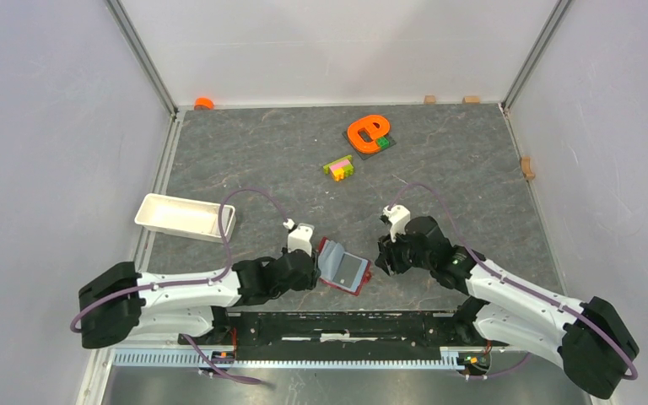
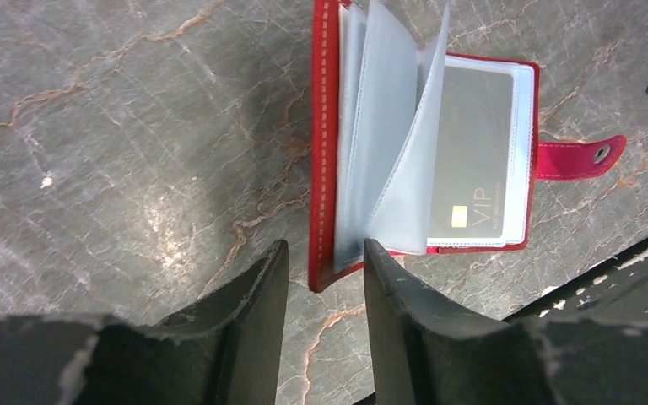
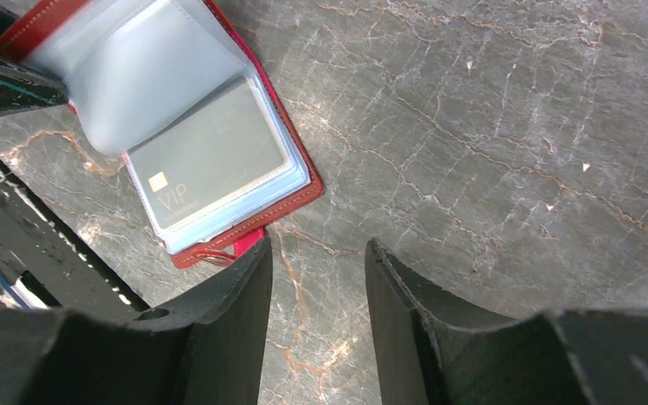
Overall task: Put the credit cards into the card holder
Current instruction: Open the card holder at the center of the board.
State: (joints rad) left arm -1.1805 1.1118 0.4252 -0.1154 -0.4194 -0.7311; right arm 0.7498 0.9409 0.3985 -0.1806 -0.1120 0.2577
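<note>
Lying open, the card holder (image 2: 322, 126) showed one credit card (image 2: 472, 135); your left claw (image 2: 325, 246) gaped astride its corner, your right claw (image 3: 319, 249) gaped empty.

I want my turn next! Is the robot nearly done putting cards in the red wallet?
Nearly, I think. Done: a grey VIP card sits in a clear sleeve of the open card holder; no loose card shows on the table. In hand: nothing; the left gripper stands open at the holder's corner, the right gripper open beside it. Left: maybe snapping it shut.
</note>
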